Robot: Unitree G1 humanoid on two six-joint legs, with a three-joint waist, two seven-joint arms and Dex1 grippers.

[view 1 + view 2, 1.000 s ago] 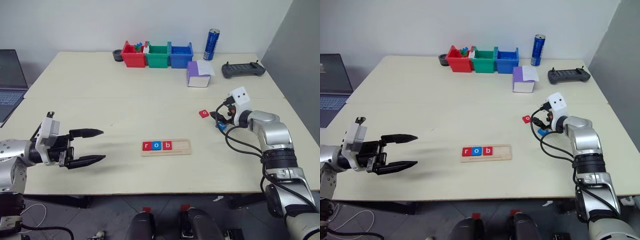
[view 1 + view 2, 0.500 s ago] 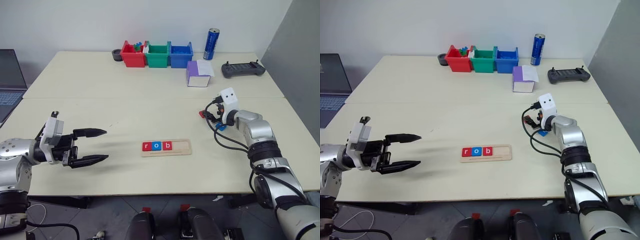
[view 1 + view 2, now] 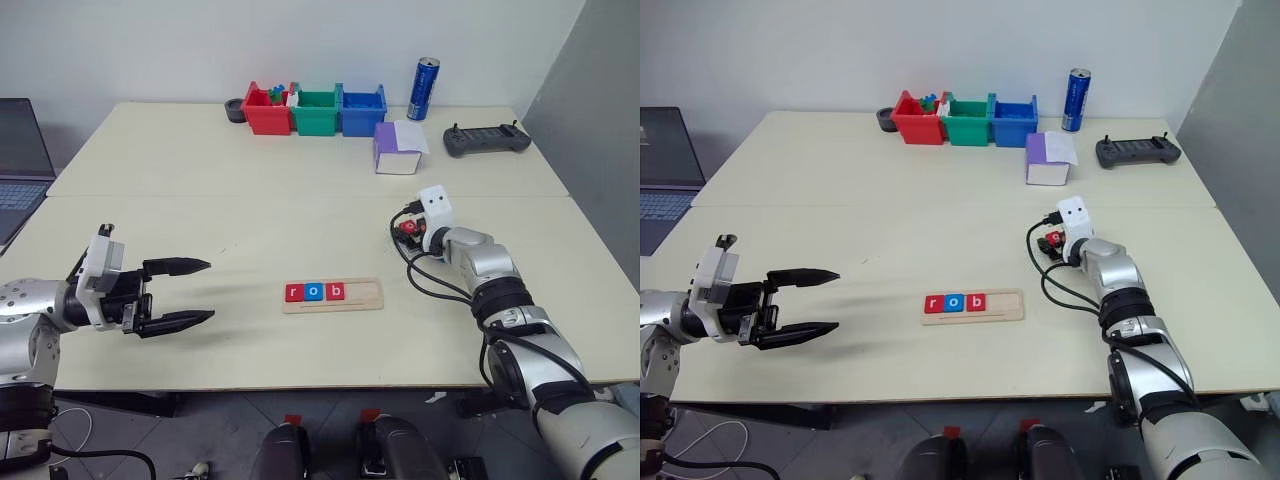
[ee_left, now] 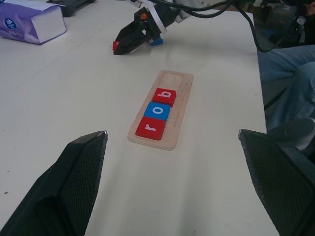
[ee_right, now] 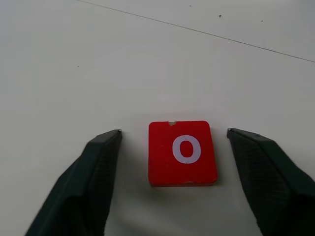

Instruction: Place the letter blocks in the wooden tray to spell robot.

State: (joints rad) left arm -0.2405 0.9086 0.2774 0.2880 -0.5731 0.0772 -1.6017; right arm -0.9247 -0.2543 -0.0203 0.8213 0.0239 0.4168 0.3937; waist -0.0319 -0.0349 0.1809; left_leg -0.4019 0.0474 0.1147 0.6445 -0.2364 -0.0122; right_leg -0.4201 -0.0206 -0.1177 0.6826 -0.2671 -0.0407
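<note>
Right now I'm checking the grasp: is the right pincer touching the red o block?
Apart. The right wrist view shows bare table on both sides of the red o block, between it and each finger of the right pincer.

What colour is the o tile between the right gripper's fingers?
Red, with a white letter; clearest in the right wrist view.

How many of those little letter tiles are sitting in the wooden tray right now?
3: a red "r" tile, a blue "o" tile and a red "b" tile sit side by side at one end of the long pale wooden tray.
</note>
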